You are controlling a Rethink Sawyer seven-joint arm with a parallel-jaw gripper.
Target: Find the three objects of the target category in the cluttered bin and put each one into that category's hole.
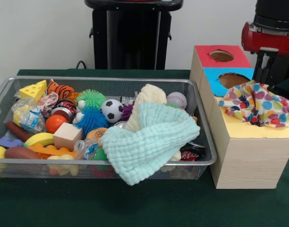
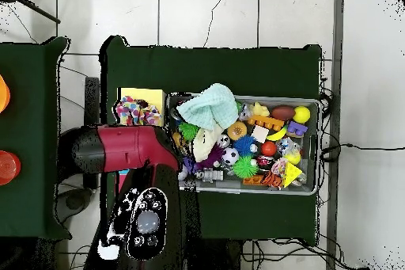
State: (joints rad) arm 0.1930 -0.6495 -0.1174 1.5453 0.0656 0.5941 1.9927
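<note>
The wire mesh bin (image 1: 102, 79) is full of toys; it also shows in the overhead view (image 2: 317, 146). A polka-dot cloth (image 1: 257, 104) lies crumpled on the box's yellow top panel (image 1: 258, 133) and hides the hole; it also shows in the overhead view (image 2: 136, 111). Two clear printed wrappers lie at the bin's left end, one with yellow and blue prints (image 1: 27, 115) and one with red prints (image 1: 48, 100). The red and black arm (image 1: 269, 38) hangs behind the box. The black gripper (image 1: 263, 71) is behind and above the polka-dot cloth and partly hidden.
The pale wooden box (image 1: 248, 161) also has a red-topped hole (image 1: 221, 56) and a blue-topped hole (image 1: 233, 79). A mint knitted cloth (image 1: 147, 142) drapes over the bin's front rim. Spiky balls (image 1: 91, 118), a soccer ball (image 1: 111, 110) and a wooden cube (image 1: 67, 136) fill the bin.
</note>
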